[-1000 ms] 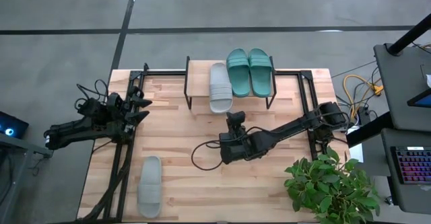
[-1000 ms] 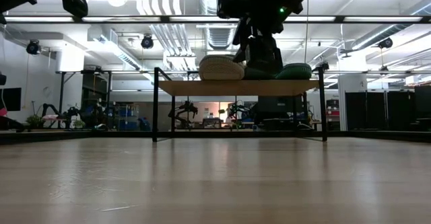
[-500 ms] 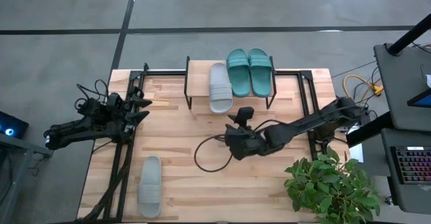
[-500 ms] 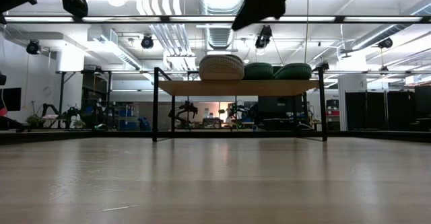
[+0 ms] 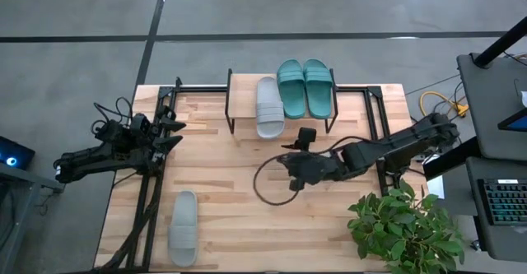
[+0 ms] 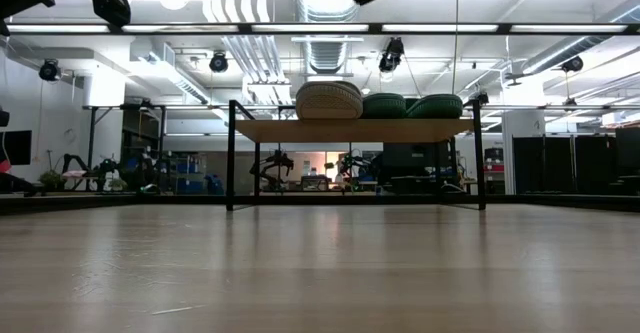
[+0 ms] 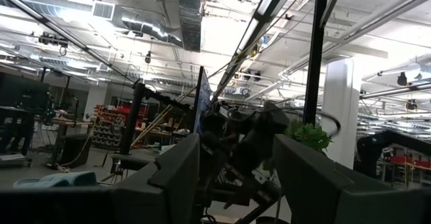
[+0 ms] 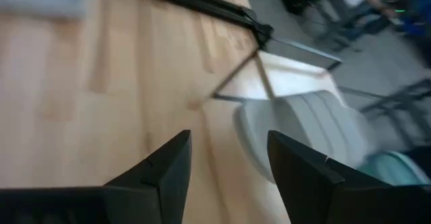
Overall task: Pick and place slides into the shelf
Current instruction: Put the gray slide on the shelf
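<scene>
The table (image 5: 214, 200) is light wood planks on a grey floor, in a big room with pipes and bright lights overhead. The left gripper (image 5: 174, 132) waits above the table's left edge with its fingers apart, holding nothing. One grey slide (image 5: 183, 228) lies flat near the front left corner, its long side running front to back. The middle of the table is bare wood. The shelf (image 5: 244, 101) stands at the back edge. On it sit a second grey slide (image 5: 268, 106) and the two green slides (image 5: 305, 87), side by side, all lying front to back. The grey one sticks out over the front of the shelf. The right gripper (image 5: 306, 136) hangs just in front of the shelf, fingers part open and empty. A leafy plant (image 5: 403, 225) sits at the front right corner.
</scene>
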Controlling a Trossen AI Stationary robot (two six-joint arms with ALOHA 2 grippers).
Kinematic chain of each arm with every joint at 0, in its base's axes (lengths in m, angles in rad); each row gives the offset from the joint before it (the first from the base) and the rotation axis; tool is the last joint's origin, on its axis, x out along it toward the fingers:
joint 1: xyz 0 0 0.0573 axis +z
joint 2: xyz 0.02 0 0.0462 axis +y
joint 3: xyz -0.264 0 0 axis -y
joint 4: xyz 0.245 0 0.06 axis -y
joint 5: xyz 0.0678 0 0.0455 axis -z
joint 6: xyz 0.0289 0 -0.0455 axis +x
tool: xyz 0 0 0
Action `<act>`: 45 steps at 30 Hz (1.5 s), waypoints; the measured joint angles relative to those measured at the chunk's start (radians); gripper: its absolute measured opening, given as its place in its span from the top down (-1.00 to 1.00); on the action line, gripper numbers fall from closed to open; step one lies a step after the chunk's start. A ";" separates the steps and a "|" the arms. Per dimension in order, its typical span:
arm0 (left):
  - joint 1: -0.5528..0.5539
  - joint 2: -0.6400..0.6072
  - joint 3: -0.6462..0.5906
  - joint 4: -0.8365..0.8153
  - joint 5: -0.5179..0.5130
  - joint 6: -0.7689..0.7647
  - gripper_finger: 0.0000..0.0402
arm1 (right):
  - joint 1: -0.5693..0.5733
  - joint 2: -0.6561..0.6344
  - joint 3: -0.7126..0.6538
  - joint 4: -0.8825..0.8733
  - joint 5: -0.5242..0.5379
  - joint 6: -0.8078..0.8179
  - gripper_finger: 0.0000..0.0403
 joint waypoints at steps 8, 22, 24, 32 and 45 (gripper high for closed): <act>0.000 0.000 0.000 0.000 0.000 0.000 0.12 | -0.033 -0.180 -0.214 0.337 -0.257 -0.087 0.20; 0.000 0.001 0.000 -0.008 0.000 0.003 0.12 | -0.054 -0.402 -0.612 0.965 -0.405 -0.258 0.33; 0.000 0.000 0.000 -0.012 0.000 0.003 0.12 | -0.054 -0.403 -0.617 0.968 -0.405 -0.264 0.33; 0.000 0.009 0.000 -0.016 0.000 0.005 0.12 | -0.053 -0.394 -0.616 0.968 -0.402 -0.302 0.36; 0.000 0.023 0.004 0.082 0.067 -0.083 0.12 | -0.054 -0.400 -0.550 0.968 -0.393 -0.375 0.37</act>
